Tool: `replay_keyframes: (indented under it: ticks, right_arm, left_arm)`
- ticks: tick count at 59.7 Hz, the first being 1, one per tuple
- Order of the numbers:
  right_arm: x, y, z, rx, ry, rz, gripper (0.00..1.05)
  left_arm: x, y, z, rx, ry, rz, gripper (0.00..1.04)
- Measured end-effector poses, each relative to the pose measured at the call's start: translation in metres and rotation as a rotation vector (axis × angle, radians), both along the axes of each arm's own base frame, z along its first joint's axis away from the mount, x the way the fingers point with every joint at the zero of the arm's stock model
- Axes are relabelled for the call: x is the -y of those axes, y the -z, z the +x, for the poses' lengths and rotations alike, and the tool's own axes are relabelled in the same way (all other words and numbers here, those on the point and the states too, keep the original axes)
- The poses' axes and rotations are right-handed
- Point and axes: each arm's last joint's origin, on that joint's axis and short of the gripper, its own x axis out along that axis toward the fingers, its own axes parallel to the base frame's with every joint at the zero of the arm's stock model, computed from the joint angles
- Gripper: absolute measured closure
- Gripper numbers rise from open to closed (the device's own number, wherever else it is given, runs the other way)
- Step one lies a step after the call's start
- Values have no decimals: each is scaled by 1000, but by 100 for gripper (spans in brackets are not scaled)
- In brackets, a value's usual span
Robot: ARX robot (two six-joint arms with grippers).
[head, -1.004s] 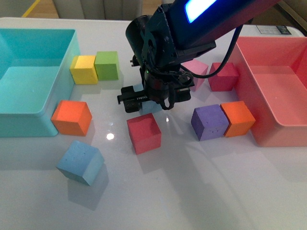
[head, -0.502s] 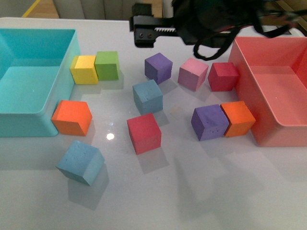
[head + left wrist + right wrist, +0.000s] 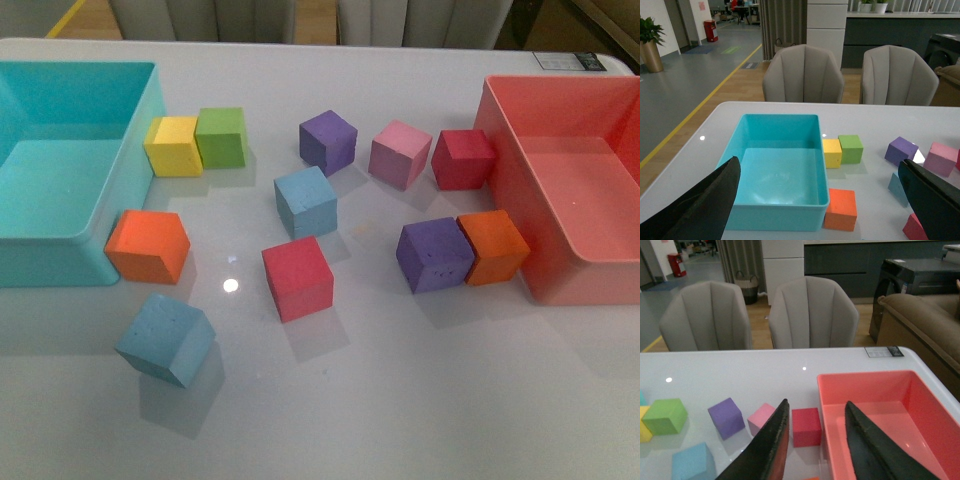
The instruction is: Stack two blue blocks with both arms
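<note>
One blue block (image 3: 306,201) sits upright in the middle of the table, behind a red cube (image 3: 298,277). The other blue block (image 3: 165,339) lies tilted near the front left. Neither arm shows in the front view. In the left wrist view my left gripper (image 3: 819,166) hangs open and high above the table, over the turquoise bin (image 3: 775,175); a sliver of a blue block (image 3: 896,187) shows by its finger. My right gripper (image 3: 817,405) is half closed and empty, also well above the table, with a blue block (image 3: 692,461) off to its side.
The turquoise bin (image 3: 140,130) stands at the left and a pink bin (image 3: 505,170) at the right. Yellow (image 3: 174,145), green (image 3: 222,136), orange (image 3: 148,245), purple (image 3: 328,141) and pink (image 3: 400,154) cubes lie scattered among others.
The right arm hung low over the middle blue block, then lifted back and left the front view. That block now stands uncovered on the table.
</note>
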Motion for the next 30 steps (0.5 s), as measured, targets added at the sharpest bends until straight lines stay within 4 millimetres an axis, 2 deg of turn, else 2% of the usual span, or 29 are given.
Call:
replay_keyframes:
  ticks: [9, 17, 30]
  right_arm:
    - [18, 6, -20, 2, -8, -11, 103]
    - [32, 16, -38, -17, -4, -15, 103]
    - [48, 14, -65, -11, -2, -13, 103]
  left_arm:
    - [0, 0, 0, 0, 0, 0, 9]
    - [0, 0, 0, 0, 0, 0, 9]
    - [0, 0, 0, 0, 0, 0, 9]
